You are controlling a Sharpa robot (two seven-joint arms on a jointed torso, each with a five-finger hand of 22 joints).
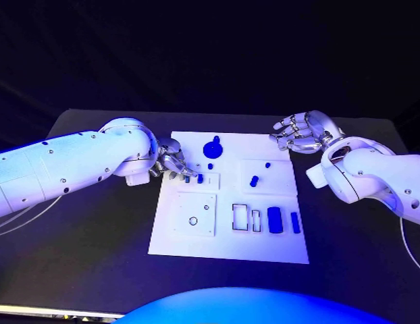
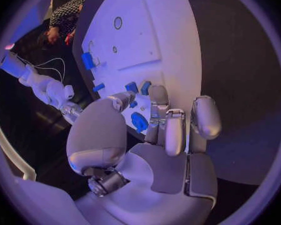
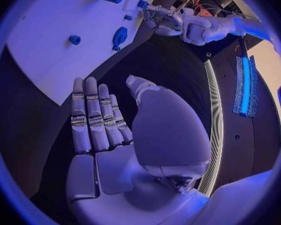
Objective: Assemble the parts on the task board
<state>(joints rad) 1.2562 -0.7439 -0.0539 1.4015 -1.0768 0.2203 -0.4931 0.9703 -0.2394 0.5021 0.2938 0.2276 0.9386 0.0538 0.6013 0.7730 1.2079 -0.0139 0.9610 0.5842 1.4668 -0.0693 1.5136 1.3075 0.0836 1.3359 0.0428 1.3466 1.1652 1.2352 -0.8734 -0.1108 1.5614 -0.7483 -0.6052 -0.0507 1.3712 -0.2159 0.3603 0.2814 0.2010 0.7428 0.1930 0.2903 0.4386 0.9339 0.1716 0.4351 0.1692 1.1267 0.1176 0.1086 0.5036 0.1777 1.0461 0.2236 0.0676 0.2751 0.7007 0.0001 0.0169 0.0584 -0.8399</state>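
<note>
The board point(image 1: 231, 236) is lying flat in the middle of the table point(image 1: 93, 243), its long side running away from the robot, so both arms are reaching it from their own flanks. Blue parts are scattered over it: a round knob point(image 1: 213, 148) near the far edge, a peg point(image 1: 254, 181) standing in the raised square right of centre, a block point(image 1: 274, 220) and a slimmer bar point(image 1: 295, 222) beside two outlined slots at the near right, and two small pieces point(image 1: 199, 179) at the left edge. The left hand point(image 1: 171, 164) is hovering right at those two pieces, fingers curled down toward the board, probably because one of them is the part to be picked or seated next. In the left wrist view its fingertips point(image 2: 158, 96) are lying close over small blue parts, but whether they are pinching one or only touching I cannot tell, since the fingers are covering the contact. The right hand point(image 1: 304, 131) is waiting off the board's far right corner, over bare table; in the right wrist view its fingers point(image 3: 93, 117) are lying straight and side by side with the thumb held apart, holding nothing, likely kept back to leave the left hand room.
</note>
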